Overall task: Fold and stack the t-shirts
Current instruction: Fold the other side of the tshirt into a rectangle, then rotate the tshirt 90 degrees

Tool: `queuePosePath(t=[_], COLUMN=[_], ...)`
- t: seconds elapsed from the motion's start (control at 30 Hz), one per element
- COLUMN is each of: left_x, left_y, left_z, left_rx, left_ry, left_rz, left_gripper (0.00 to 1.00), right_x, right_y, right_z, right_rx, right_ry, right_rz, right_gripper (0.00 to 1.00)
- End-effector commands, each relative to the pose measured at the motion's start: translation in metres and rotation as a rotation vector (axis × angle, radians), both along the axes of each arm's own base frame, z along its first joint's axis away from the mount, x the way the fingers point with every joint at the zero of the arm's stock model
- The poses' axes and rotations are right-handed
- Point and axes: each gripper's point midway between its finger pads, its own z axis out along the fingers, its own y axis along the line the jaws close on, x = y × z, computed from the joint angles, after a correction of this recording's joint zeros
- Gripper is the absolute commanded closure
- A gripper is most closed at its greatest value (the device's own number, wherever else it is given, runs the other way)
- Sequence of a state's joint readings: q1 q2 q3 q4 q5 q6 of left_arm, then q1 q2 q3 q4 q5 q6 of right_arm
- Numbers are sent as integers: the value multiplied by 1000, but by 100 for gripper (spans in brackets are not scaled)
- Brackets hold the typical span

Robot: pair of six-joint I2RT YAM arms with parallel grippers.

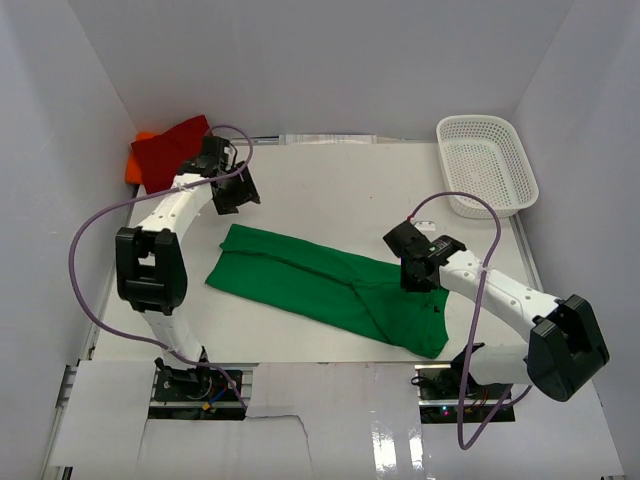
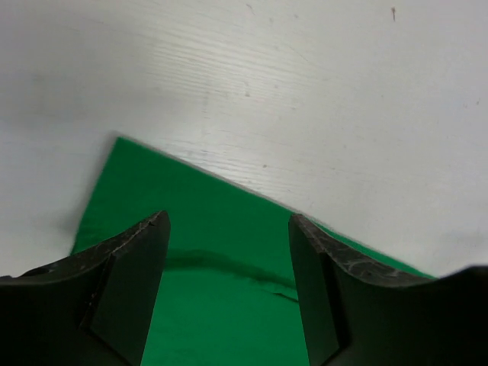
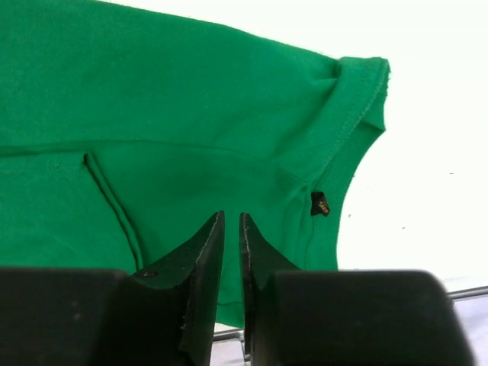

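The bright green t-shirt (image 1: 320,285) lies on the table as a long folded band running from the left middle to the near right. It also shows in the left wrist view (image 2: 221,229) and in the right wrist view (image 3: 168,114), collar and tag at the right. My left gripper (image 1: 236,190) (image 2: 229,221) is open and empty, above the table beyond the shirt's far-left corner. My right gripper (image 1: 418,282) (image 3: 232,217) hovers over the shirt's right part, jaws almost together with nothing between them. The red t-shirt (image 1: 170,150) lies folded at the far left on the orange one (image 1: 135,168).
A white mesh basket (image 1: 487,165) stands at the far right. White walls close in the table (image 1: 340,190) at left, back and right. The table's near edge and a metal rail show in the right wrist view (image 3: 457,293).
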State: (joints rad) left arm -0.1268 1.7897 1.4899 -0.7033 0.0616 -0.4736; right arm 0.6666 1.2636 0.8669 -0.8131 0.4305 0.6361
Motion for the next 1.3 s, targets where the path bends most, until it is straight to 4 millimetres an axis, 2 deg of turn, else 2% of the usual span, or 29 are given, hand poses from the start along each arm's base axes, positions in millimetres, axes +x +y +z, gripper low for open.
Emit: queuePosePath(t=[0.0,0.07,0.13,0.47,0.57,0.63,0.77,0.9,0.93,1.0,1.03,1.1,1.13,1.17,1.2,1.23,1.27], left_x=[4,-4,-9,-31,-41,-52,-73,-94,-99,-114,-123,-133,-138,-148,-153,-165,-170], left_y=[-38,-39,-38,-33,-35,-35,-28,-8,-4,7,10,11,7,7,1,-5,-9], left_z=[2,-11,-18,-55,-76,-93,-112,-112,-110,-100,-90,-80,-76,-78,-69,-73,-70], left_rx=[-70,-66,-69,-51,-69,-85,-67,-1,10,34,30,11,-12,-21,-61,-92,-114], left_ry=[-8,33,60,154,202,244,306,297,291,258,229,200,193,202,189,220,214], left_rz=[-126,-128,-124,-111,-102,-87,-36,65,86,138,153,170,159,157,141,131,121], left_gripper=[26,27,27,29,29,30,30,30,30,29,29,29,29,29,28,28,28], right_x=[8,5,0,-8,-7,-1,19,58,77,100,123,148,174,185,197,222,233], right_y=[4,5,1,-3,-4,-3,-1,0,4,6,17,22,32,39,43,61,68], right_z=[-5,-13,-23,-62,-72,-78,-80,-76,-73,-70,-67,-64,-62,-62,-63,-64,-64], right_rx=[4,14,11,8,0,-2,0,5,13,35,55,66,79,97,106,151,162], right_ry=[-11,6,32,130,159,170,178,169,155,149,137,128,108,109,111,101,100], right_rz=[8,9,4,-7,-12,-11,-19,-29,-33,-26,-4,1,12,33,40,72,90], right_gripper=[82,89,92,92,92,92,92,92,92,92,92,92,92,92,92,92,92])
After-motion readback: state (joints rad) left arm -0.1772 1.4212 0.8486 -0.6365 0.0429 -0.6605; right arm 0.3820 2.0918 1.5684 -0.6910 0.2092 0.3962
